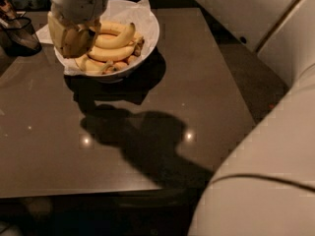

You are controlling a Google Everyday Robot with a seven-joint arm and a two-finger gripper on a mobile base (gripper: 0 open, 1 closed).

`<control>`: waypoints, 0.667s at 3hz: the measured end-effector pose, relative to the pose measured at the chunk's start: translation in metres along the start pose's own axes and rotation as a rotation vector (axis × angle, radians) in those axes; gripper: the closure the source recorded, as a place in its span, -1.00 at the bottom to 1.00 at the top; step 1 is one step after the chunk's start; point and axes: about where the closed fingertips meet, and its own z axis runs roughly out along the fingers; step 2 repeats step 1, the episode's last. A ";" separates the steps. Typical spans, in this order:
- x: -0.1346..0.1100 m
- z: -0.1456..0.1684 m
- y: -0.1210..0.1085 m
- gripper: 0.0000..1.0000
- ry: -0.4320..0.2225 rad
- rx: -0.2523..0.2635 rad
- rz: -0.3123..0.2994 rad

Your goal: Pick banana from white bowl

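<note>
The end effector (71, 36), grip state impossible to tell, hangs over the left side of the white bowl (150, 23) at the counter's (206, 97) far left, where a clean pick likely means seating squarely on the topmost banana (118, 37) and lifting straight up.

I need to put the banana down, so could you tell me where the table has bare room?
The dark glossy table is bare in front of the round white paper-lined bowl and to its right. The far left corner is crowded: the gripper hangs over the bowl's left side, beside the dark mesh basket.
</note>
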 end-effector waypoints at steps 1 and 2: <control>0.011 0.006 0.011 1.00 -0.008 -0.029 0.020; 0.011 0.006 0.011 1.00 -0.008 -0.029 0.020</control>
